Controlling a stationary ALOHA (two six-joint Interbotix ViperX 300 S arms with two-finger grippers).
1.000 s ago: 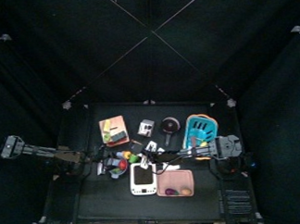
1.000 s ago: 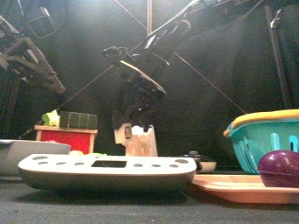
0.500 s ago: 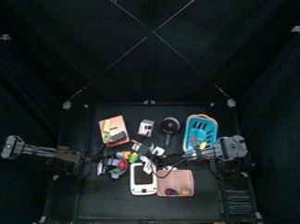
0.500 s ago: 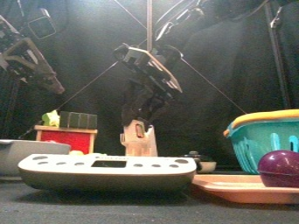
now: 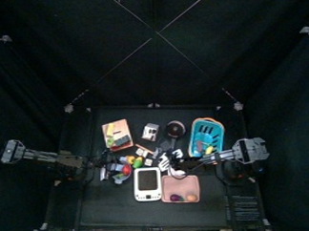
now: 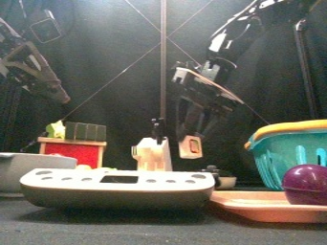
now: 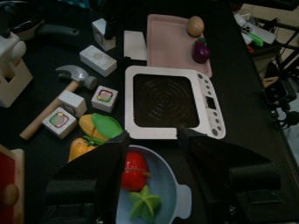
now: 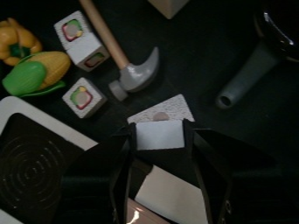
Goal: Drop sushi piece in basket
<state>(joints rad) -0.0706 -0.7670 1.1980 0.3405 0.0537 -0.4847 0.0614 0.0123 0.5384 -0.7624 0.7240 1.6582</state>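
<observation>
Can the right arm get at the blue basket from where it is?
Probably yes: the right claw holds the sushi piece above the table, and nothing stands between it and the basket.

The black table (image 5: 96, 182) carries a white toy cooktop and pink tray (image 6: 274, 203) at the front, below and before the right gripper's (image 6: 192, 144) jaws, with the turquoise basket (image 6: 296, 153) beside them.
</observation>
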